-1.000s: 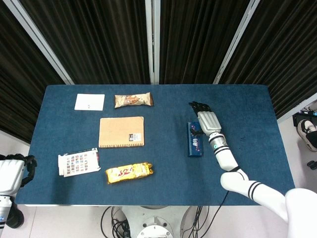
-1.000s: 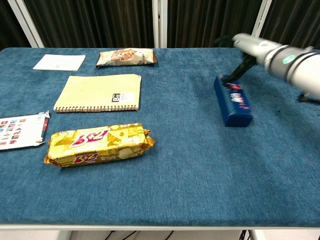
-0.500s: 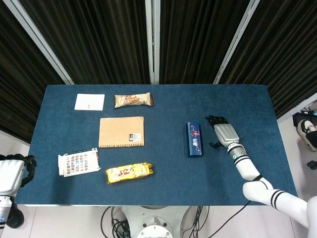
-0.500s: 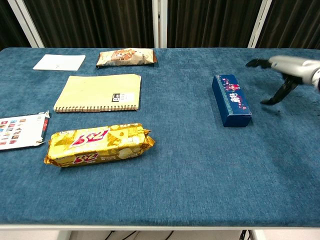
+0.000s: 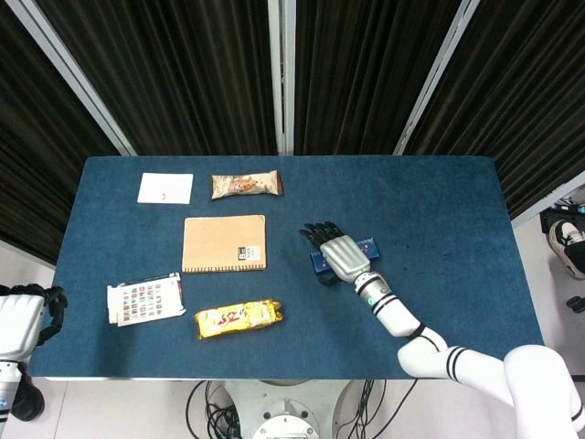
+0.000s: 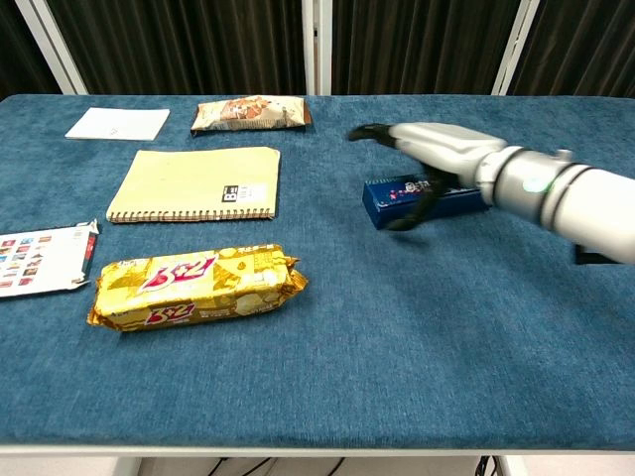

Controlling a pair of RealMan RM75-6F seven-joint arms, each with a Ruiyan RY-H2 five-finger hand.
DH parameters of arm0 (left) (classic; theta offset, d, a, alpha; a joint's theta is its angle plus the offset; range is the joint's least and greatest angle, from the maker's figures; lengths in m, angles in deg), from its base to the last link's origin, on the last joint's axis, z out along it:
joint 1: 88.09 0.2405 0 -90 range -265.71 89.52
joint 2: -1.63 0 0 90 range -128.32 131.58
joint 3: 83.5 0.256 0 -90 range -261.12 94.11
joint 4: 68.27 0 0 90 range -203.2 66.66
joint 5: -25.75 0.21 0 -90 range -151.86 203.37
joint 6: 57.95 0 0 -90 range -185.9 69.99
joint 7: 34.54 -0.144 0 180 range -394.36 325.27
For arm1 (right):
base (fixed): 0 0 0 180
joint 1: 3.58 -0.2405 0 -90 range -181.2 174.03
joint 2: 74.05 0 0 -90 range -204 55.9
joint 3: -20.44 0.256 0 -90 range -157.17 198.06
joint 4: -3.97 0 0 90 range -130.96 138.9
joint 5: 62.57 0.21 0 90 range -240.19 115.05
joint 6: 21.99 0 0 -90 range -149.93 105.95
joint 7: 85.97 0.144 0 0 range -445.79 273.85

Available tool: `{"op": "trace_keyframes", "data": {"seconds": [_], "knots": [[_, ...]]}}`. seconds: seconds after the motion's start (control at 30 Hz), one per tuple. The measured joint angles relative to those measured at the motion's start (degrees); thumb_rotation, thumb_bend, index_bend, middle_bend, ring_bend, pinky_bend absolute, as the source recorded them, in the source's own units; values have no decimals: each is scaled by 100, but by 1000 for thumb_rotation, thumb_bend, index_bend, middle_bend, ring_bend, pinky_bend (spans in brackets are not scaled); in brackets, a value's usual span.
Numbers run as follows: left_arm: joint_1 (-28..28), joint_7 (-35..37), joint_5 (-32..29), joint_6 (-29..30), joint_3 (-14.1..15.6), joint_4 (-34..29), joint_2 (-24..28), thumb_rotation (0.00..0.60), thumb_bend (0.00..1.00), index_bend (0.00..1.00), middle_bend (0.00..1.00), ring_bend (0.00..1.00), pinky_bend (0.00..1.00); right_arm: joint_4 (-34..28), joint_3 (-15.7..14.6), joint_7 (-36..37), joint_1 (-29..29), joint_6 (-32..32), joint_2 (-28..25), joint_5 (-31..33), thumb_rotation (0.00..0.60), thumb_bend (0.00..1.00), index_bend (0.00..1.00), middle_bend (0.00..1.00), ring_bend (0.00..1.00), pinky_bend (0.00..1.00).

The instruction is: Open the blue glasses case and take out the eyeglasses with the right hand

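The blue glasses case (image 5: 369, 247) (image 6: 385, 201) lies closed and crosswise on the blue table, right of centre. My right hand (image 5: 340, 251) (image 6: 437, 149) hovers over its middle and hides most of the lid in the head view. Its fingers are spread and reach past the far side of the case. The thumb (image 6: 409, 212) hangs down along the near side, at or close to the wall. No eyeglasses show. My left hand (image 5: 27, 315) hangs off the table's left front corner, and how its fingers lie is unclear.
A tan notebook (image 5: 224, 243) (image 6: 196, 183) lies left of the case. A yellow snack pack (image 5: 239, 318) (image 6: 193, 288) sits near the front edge. A brown snack bar (image 5: 246, 185) lies behind the notebook, and a white card (image 5: 165, 187) and a colourful printed pack (image 5: 144, 299) lie further left.
The case has turned from lengthwise to crosswise and shifted left. My right hand swung from the case's right side to above its middle. The left hand has not moved.
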Motion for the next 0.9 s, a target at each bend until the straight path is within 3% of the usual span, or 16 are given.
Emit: {"op": "trace_keyframes", "data": {"seconds": [0.1, 0.23, 0.6, 0.73, 0.9], "knots": [[-2, 16, -1, -6, 0, 6, 3, 600, 580, 667, 637, 453, 449, 74, 121, -146, -158, 74, 161, 137, 600, 89, 0, 29, 0, 0], [-5, 53, 5, -13, 2, 15, 10, 600, 579, 666, 637, 453, 449, -61, 174, -275, -181, 125, 77, 272, 600, 161, 0, 109, 0, 0], [-9, -10, 8, -13, 4, -4, 6, 600, 579, 666, 637, 453, 449, -1358, 7, -430, 5, 742, -1541, 833, 600, 207, 57, 143, 0, 0], [-4, -31, -1, -3, 1, -11, 2, 600, 579, 666, 637, 453, 449, -1408, -91, -511, -62, 1066, -1683, 1003, 600, 216, 70, 143, 0, 0], [-7, -45, -13, -10, -3, -11, -2, 600, 579, 666, 637, 453, 449, -1356, -253, -612, -179, 1256, -1740, 1105, 600, 295, 104, 147, 0, 0]]}}
